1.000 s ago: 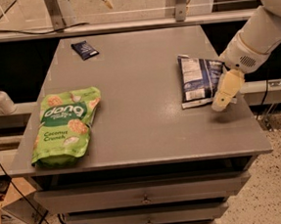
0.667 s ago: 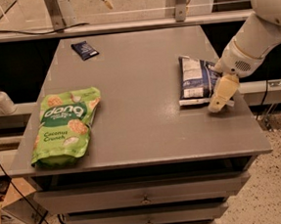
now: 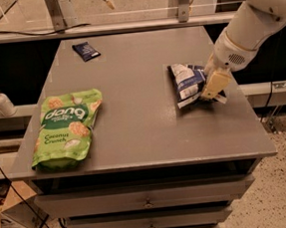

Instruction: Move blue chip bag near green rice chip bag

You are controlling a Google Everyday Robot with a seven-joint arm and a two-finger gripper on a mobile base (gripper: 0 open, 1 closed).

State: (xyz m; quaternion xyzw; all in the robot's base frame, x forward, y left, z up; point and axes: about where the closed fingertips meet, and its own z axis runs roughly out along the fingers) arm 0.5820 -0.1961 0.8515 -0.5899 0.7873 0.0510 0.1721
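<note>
grasp step at the right edge of the table (image 3: 143,111)

a soap bottle (image 3: 1,101) stands off the left edge. the green bag (image 3: 67,130) lies flat at the front-left corner and a small dark packet (image 3: 86,51) sits near the back edge. the blue bag (image 3: 189,83) is near the right edge, well apart from the green bag. the gripper (image 3: 214,84) sits on the blue bag's right side, touching it. i cannot tell whether it is clamped on the bag or only pressed against it. the carry looks not yet begun. next it calls for a sure hold, a lift, and a sweep left toward the front-left corner, setting down beside the green bag and not on it. a second ago the blue bag lay flat with the gripper just beside it; now the bag is bunched up under the gripper.
</note>
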